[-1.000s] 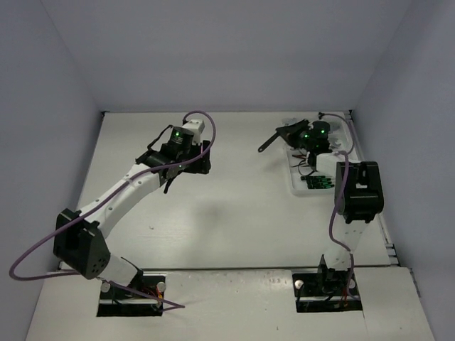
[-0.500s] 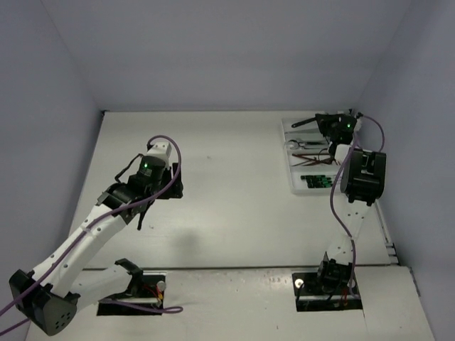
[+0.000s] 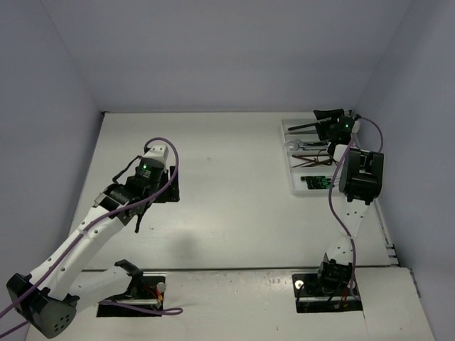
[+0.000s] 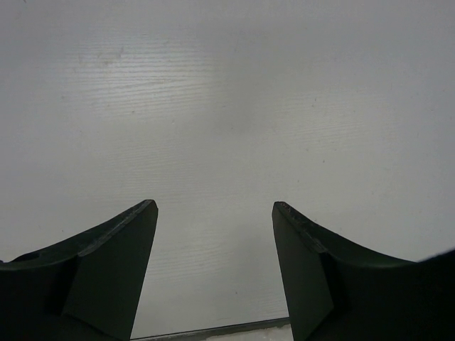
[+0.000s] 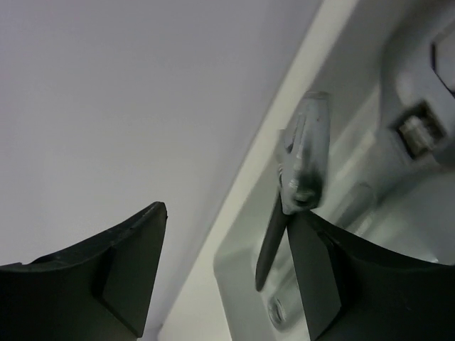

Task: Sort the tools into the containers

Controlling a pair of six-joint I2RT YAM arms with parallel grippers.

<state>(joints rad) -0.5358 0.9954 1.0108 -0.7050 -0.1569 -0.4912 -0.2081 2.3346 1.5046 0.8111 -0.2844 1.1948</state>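
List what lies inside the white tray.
Visible: silver wrenches, dark hex keys and green-black screwdrivers. The right arm covers the tray along its right side.

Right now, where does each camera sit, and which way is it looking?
Top external: fixed above and behind the arms, looking down on the table; shows the left arm, right arm and white tray.
Left wrist: on the left arm, facing the table; its open left gripper frames the view.
Right wrist: on the right arm, facing the tray rim; open right gripper, slim dark tool beside one finger.
Shared: top and right wrist both show tray and tool.
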